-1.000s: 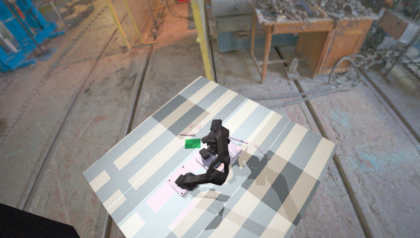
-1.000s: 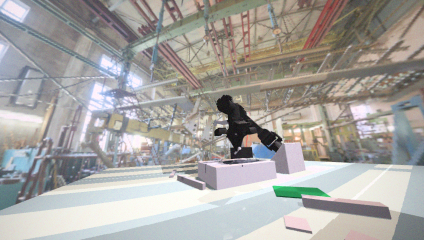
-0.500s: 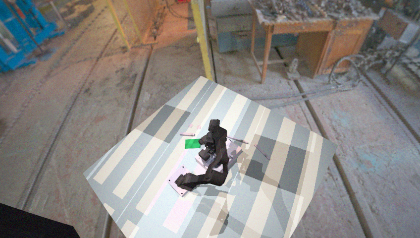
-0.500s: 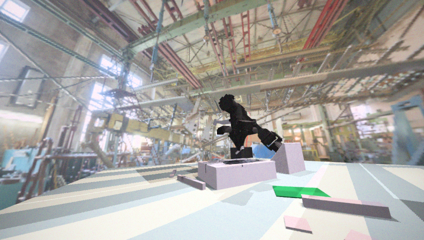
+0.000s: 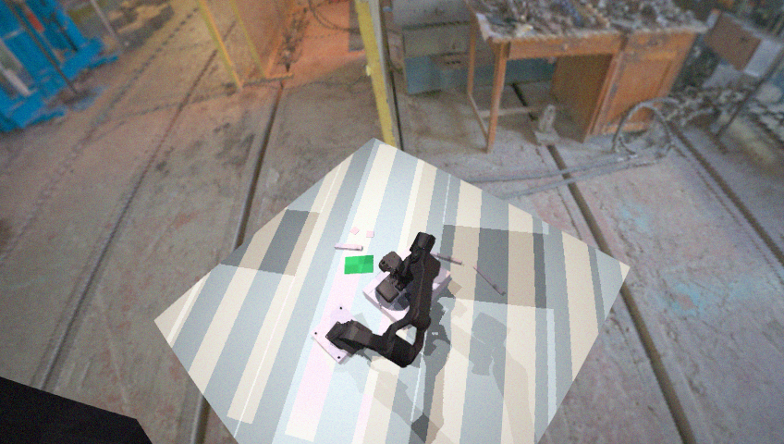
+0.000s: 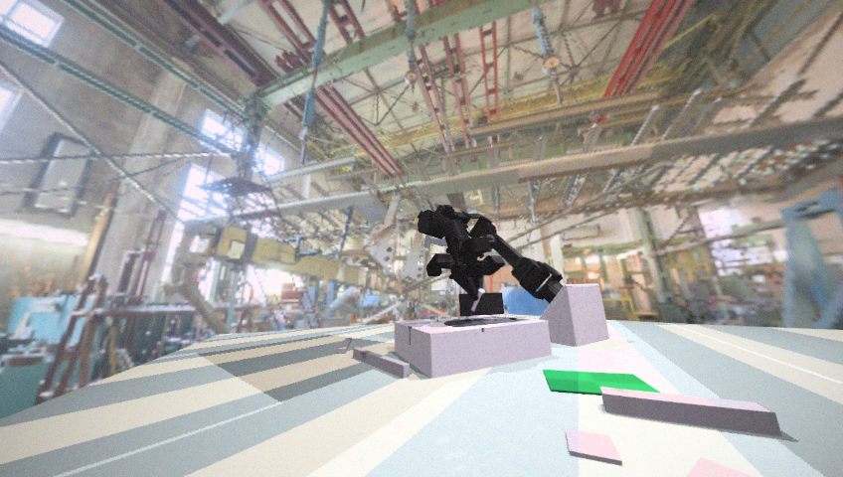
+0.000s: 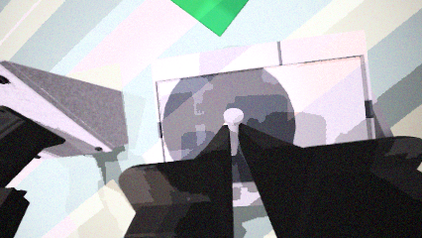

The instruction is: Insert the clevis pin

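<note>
My gripper [image 6: 476, 294] [image 7: 232, 129] is shut on the steel pin [image 6: 475, 304] [image 7: 234, 116]. The pin's round head is up, above the fingertips. Its shank slants in the exterior view, and its lower end looks a little above the disc. The grey disc [image 5: 398, 303] [image 6: 452, 322] [image 7: 193, 109] lies flat inside the rimmed tray [image 5: 379, 308] [image 6: 490, 348] [image 7: 327, 52], toward one end. The fingers are over the disc. In the wrist view the pin and fingers hide the disc's hole, and the tray's pin hole is not visible. The top view does not show the fingertips.
The arm's base block [image 6: 578, 313] [image 7: 89, 101] stands beside the tray. A green patch [image 5: 358, 265] [image 6: 597, 381] [image 7: 218, 15] and a bar [image 5: 349, 247] [image 6: 689, 411] lie on one side. Another bar [image 5: 447, 257] [image 6: 381, 362] and a thin stick [image 5: 488, 279] lie on the other.
</note>
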Robot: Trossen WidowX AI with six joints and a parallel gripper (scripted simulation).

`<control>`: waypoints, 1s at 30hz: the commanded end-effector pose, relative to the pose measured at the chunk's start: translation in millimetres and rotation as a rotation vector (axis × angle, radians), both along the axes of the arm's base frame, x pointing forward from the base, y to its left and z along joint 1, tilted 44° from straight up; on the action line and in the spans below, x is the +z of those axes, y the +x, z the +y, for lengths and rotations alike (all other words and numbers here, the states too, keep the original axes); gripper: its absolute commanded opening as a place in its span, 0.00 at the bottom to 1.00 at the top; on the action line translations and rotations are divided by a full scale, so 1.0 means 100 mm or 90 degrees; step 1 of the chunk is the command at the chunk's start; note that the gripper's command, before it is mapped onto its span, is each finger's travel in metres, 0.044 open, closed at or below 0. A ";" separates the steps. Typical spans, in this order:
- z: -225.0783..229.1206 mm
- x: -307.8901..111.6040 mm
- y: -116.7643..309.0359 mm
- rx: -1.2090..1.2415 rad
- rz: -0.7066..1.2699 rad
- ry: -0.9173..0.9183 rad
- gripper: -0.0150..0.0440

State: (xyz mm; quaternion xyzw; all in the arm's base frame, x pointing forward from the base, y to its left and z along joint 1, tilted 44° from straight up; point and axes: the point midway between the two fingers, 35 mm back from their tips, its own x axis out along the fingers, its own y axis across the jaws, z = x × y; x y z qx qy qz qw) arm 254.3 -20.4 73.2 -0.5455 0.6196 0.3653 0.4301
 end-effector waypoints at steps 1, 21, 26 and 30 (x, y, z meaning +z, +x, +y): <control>-0.02 0.01 -0.01 0.008 -0.008 0.061 0.25; -0.18 0.02 -0.02 0.025 -0.035 0.338 0.25; -0.22 0.01 -0.03 0.029 -0.042 0.409 0.25; -0.25 0.01 -0.03 0.032 -0.050 0.459 0.25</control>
